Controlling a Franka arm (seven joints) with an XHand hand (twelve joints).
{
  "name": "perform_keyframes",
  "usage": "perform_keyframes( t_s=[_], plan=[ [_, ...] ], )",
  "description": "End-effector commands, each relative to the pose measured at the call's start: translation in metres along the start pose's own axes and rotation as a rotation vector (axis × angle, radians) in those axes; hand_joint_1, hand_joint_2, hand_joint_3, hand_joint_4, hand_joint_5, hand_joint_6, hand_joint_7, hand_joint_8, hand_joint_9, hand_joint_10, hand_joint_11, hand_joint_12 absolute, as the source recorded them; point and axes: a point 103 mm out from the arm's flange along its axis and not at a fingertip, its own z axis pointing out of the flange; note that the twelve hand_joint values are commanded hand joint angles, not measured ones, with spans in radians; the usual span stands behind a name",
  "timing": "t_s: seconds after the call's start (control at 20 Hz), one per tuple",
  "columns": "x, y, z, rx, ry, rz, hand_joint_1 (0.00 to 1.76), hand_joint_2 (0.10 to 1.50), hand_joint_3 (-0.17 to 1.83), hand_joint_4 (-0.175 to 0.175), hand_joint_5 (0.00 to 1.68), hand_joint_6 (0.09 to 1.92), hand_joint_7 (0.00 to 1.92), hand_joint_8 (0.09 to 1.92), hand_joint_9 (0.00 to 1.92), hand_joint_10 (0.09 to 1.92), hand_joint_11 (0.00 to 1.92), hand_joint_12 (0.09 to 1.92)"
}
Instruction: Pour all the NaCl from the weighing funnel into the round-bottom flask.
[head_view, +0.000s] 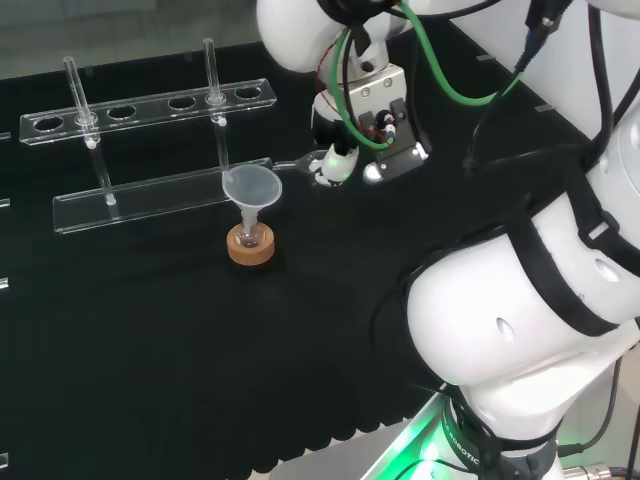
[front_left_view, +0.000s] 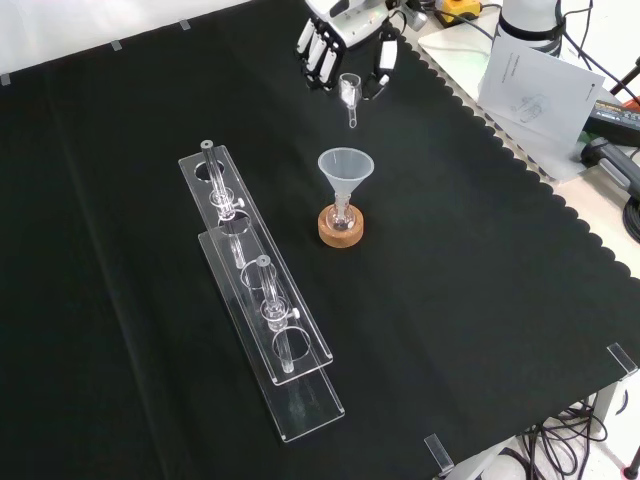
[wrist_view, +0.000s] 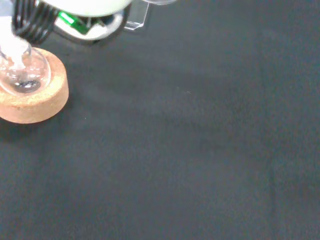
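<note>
A small round-bottom flask (front_left_view: 341, 212) sits on a cork ring (front_left_view: 341, 230) near the middle of the cloth, with a clear plastic funnel (front_left_view: 345, 166) in its neck. The wrist view shows the flask (wrist_view: 21, 75) and cork ring (wrist_view: 36, 102) close up, and something dark lies at the flask's bottom. In the front view the hand (front_left_view: 338, 38) is beyond the flask, pinching a small clear weighing funnel (front_left_view: 349, 93) whose spout points down toward the plastic funnel's far rim. In the head view the hand (head_view: 340, 152) is right of the funnel (head_view: 252, 186), and the weighing funnel's spout (head_view: 287, 163) almost reaches its rim.
A long clear plastic rack (front_left_view: 262, 300) with upright tubes lies left of the flask in the front view, and behind it in the head view (head_view: 150, 105). Papers (front_left_view: 535, 85) and cables lie past the cloth's scalloped edge at the front view's right.
</note>
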Motion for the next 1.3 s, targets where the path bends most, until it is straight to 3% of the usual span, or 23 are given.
perform_keyframes(
  t_s=[0.05,0.8,1.3],
  plan=[
    [0.018,0.007,-0.002,0.014,-0.049,0.003,1.12,0.64,0.73,0.175,1.23,0.78,0.74,0.61,1.03,0.34,0.75,1.10],
    [0.038,0.016,-0.011,0.015,-0.203,0.064,1.12,0.63,0.73,0.175,1.23,0.78,0.74,0.61,1.03,0.33,0.75,1.09],
    [0.046,0.017,-0.016,0.041,-0.271,0.102,1.12,0.63,0.73,0.175,1.23,0.78,0.74,0.61,1.03,0.33,0.75,1.09]
  ],
)
